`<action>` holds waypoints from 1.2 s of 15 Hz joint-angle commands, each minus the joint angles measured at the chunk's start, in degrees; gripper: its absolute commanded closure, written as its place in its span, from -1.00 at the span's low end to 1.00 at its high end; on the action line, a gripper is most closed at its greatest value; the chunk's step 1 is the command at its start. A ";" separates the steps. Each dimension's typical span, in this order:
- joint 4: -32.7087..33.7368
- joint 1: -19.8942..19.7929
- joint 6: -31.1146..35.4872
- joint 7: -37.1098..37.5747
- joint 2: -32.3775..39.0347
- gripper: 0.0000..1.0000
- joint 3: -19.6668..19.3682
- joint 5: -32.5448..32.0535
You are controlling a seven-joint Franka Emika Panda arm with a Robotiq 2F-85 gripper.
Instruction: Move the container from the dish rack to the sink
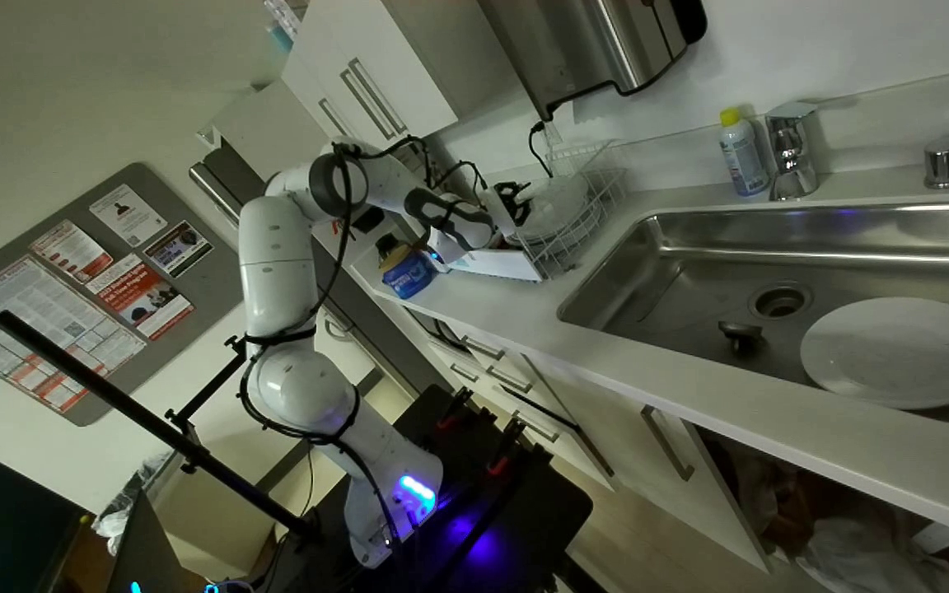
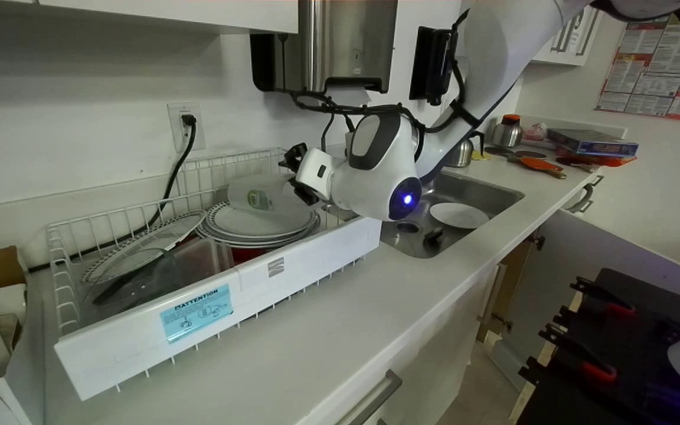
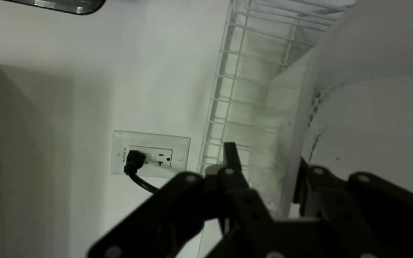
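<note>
The container is a translucent whitish tub with a green mark. It lies on its side on stacked plates in the dish rack, a white wire rack with a pale front panel. My gripper is at the container's end, fingers apart. In the wrist view the container's pale wall runs between my open fingers, closer to the right one; I cannot tell if it touches. In an exterior view my gripper is over the rack. The steel sink holds a white plate.
Patterned plates and a clear box share the rack. A black cord runs from the wall outlet behind it. A steel dispenser hangs above. A bottle and tap stand behind the sink.
</note>
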 commanded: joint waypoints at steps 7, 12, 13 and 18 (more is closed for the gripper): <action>-2.06 0.97 -4.13 0.51 -1.88 0.98 1.05 2.90; -6.56 3.45 -11.70 0.68 -5.25 0.98 3.01 9.06; -7.65 4.15 -13.84 0.39 -6.08 0.98 3.36 10.91; -12.40 7.63 -23.48 -0.36 -10.42 0.98 4.64 18.83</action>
